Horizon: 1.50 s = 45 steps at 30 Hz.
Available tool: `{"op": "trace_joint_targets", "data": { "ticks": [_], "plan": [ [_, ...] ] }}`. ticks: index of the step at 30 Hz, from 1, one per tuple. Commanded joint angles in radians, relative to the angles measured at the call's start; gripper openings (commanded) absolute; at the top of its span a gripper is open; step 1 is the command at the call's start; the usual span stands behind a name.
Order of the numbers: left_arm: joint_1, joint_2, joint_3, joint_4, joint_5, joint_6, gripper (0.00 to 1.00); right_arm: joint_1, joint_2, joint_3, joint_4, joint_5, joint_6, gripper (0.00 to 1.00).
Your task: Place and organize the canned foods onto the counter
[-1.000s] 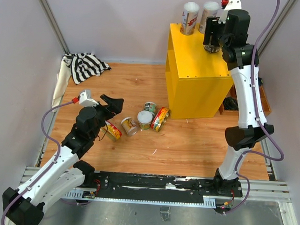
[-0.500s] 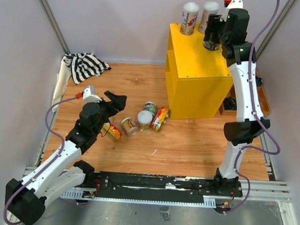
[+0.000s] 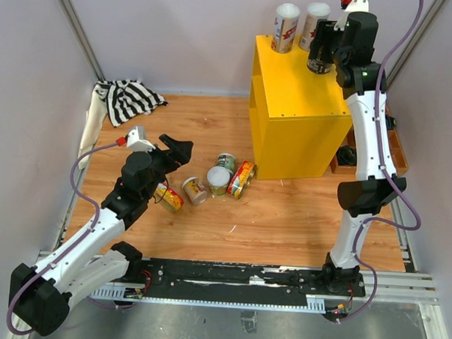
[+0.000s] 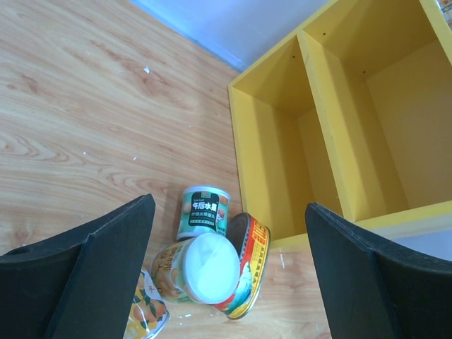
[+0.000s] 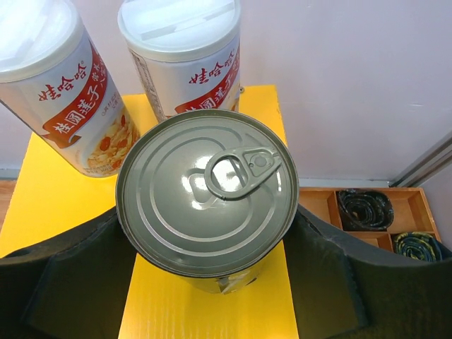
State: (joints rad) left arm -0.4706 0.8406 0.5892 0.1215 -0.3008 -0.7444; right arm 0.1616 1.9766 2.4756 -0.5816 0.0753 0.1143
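Above the smooth yellow counter point(image 3: 296, 105), the dark can point(image 5: 205, 198) with its ribbed steel lid and ring pull is clamped in the right gripper point(image 3: 325, 48), just beside two white-lidded cans point(image 3: 286, 26). Five more cans point(image 3: 219, 180) lie clustered on the wood-grain table point(image 3: 284, 217) under the left gripper point(image 3: 176, 151), whose fingers are spread and empty. Since a second ago both grippers have shifted only slightly.

Both arms are white tube links joined by chunky black joint housings. A purple cable point(image 3: 75, 184) loops along the left arm point(image 3: 95, 235) to a small white wrist camera point(image 3: 139, 141) with a red tip. The right arm point(image 3: 371, 142) has the same cable and a green light point(image 3: 363, 73). The left gripper point(image 4: 227, 206) has broad, matte-black wedge fingers point(image 4: 85, 275).
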Motion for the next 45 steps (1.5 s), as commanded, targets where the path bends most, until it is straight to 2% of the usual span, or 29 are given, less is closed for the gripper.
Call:
{"op": "trace_joint_targets", "data": {
  "ticks": [1,23,36,45],
  "plan": [
    [0.007,-0.005,0.026,0.040,0.001,0.002,0.92,-0.029,-0.001,0.032,0.102,-0.025,0.021,0.05],
    [0.007,0.006,0.036,0.045,-0.005,-0.009,0.92,-0.037,0.048,0.024,0.129,-0.068,0.053,0.08],
    [0.007,0.003,0.032,0.047,0.001,-0.016,0.91,-0.035,0.044,0.001,0.124,-0.085,0.063,0.31],
    [0.007,-0.002,0.030,0.045,0.001,-0.017,0.91,-0.031,0.041,-0.009,0.124,-0.080,0.067,0.57]
  ]
}}
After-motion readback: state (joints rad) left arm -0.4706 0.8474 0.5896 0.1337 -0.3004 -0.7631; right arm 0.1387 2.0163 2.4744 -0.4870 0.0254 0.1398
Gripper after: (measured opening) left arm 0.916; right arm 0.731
